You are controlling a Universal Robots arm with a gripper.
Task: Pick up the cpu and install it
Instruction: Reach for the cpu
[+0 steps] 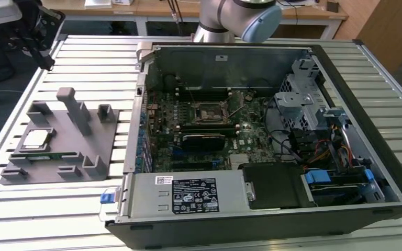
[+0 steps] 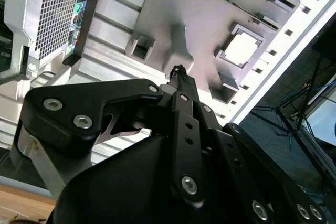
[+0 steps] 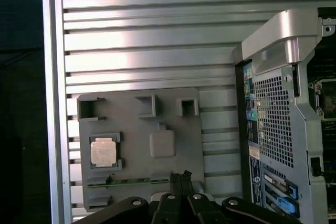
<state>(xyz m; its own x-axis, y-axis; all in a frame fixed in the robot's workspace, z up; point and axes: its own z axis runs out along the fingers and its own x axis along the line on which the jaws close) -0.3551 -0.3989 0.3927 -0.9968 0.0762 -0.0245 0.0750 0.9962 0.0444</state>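
The cpu [image 1: 35, 140] is a small silvery square lying flat in a pocket of the grey holder tray [image 1: 82, 157], on the exterior view's left. Both wrist views show the cpu [image 3: 103, 152] [image 2: 240, 50] from above in the tray [image 3: 173, 108] [image 2: 173, 9]. My gripper [image 3: 180, 176] [image 2: 178, 71] hangs well above the tray, off to the side of the cpu and not touching it. Its black fingers are shut together with nothing between them. The black square socket [image 1: 208, 112] sits on the motherboard inside the open computer case [image 1: 368, 115].
A green memory stick [image 1: 51, 156] [image 3: 131, 181] lies in a slot of the tray beside the cpu. Upright grey posts [image 1: 71, 107] rise from the tray. The case's perforated rear panel [image 3: 275, 124] stands close to the tray. The slatted metal table [image 1: 47, 214] carries everything.
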